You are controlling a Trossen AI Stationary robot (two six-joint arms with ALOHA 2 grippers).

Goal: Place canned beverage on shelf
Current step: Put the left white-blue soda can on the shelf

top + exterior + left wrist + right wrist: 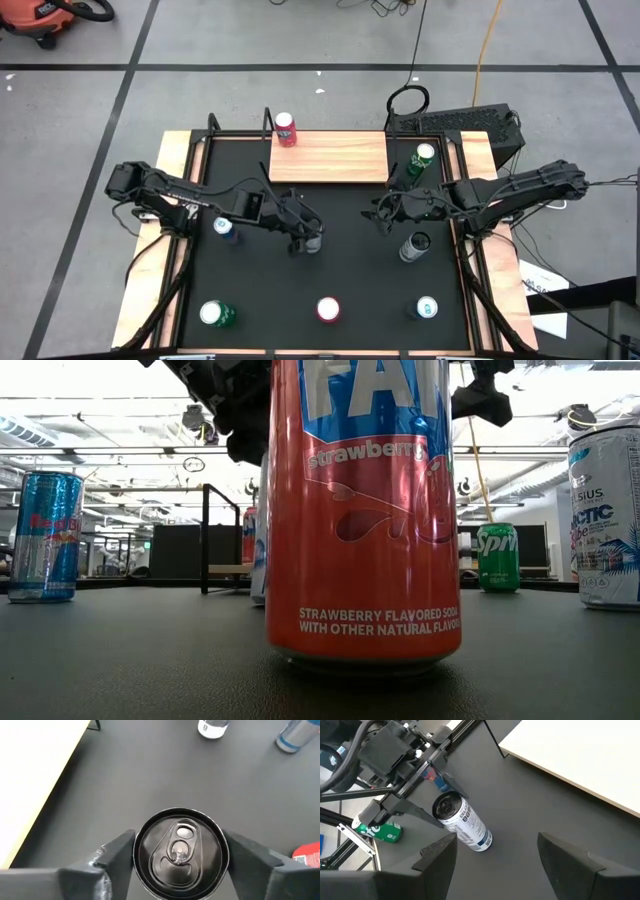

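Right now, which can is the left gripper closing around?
The dark-topped can at the table's centre, between the left gripper fingers. All other cans stand clear of it.

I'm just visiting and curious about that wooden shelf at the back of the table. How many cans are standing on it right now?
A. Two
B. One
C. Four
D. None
B. In the high view a single red can stands at the left end of the shelf, and the rest of the board is bare; the other cans are on the black tabletop or beside the board.
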